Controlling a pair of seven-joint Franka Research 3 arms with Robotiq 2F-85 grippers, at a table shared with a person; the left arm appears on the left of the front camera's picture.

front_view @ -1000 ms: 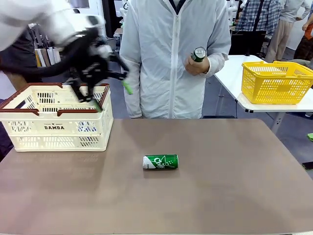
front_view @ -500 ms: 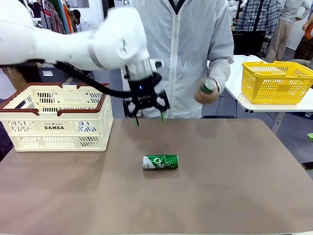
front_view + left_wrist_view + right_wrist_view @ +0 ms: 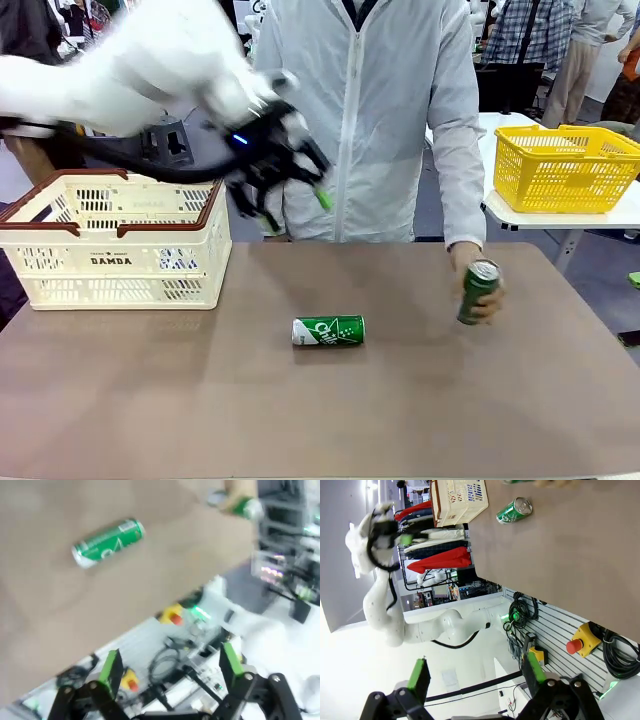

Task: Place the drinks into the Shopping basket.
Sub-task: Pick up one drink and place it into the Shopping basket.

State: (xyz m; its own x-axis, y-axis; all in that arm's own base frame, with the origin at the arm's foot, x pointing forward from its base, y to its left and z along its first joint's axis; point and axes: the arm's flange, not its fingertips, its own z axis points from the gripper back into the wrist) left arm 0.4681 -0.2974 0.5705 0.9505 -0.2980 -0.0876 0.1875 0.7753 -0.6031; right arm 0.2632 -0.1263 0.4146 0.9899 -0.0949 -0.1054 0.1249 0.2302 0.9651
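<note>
Front view: the left fingers [image 3: 322,198] hang in the air between the Shopping basket [image 3: 60,228] and the person's white coat. They are spread wide, hold nothing, and are smeared by motion. One green can [image 3: 328,330] lies on its side in the middle of the bench [image 3: 200,400], well apart from the basket. To the right, the person's hand [image 3: 468,268] holds a second green can [image 3: 479,291] upright on the bench. A reach for that second can while the hand is on it could strike the hand. The lying can is round and free to roll, so if one finger touches it before the other it may roll out of the grip.

Left wrist view: the picture is blurred. The left fingers [image 3: 111,666] stand fully apart and empty. The lying can [image 3: 107,542] sits far up and to the left, off the line between them. If the descent starts before the wrist lines up with the can, the fingers could close on one end or miss it.

Right wrist view: the right fingers [image 3: 535,669] are also wide open and empty, well back from the bench [image 3: 580,560]. The lying can [image 3: 514,511] shows its silver top, with the basket [image 3: 457,495] beyond it. If both arms go for this one can, they could collide over the middle of the bench. A can carried too low could also catch on the basket's brown rim and drop outside. Whether the basket already holds any drinks cannot be told.
</note>
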